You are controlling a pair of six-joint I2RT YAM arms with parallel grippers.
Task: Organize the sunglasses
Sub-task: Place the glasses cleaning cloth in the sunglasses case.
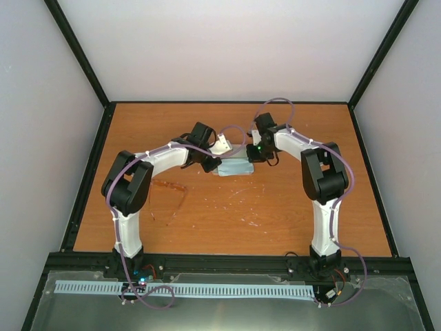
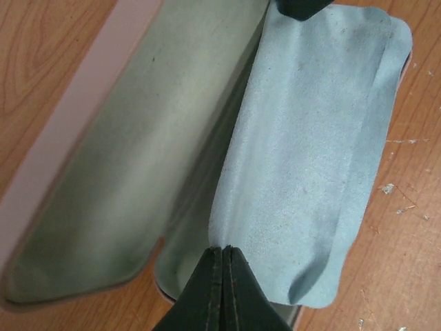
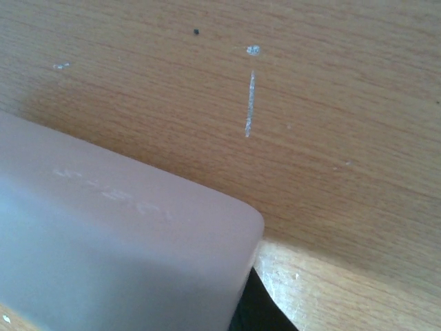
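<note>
The sunglasses (image 1: 170, 186) lie on the table in front of the left arm, thin and amber, apart from both grippers. The pale pink case (image 1: 222, 145) lies open at the table's middle, its greenish lining (image 2: 117, 158) showing. The light blue cloth (image 2: 310, 152) is draped over the case's lower half. My left gripper (image 2: 224, 249) is shut, its tips pinching the cloth's back left corner. My right gripper (image 1: 257, 153) is at the case's right end. The pink shell (image 3: 103, 255) fills the lower left of its view against one black finger (image 3: 258, 314); the other finger is hidden.
The wooden table (image 1: 275, 207) has pale scratches and specks. A black frame rail (image 1: 89, 172) runs along its edges, with grey walls behind. Both arms arch in towards the middle.
</note>
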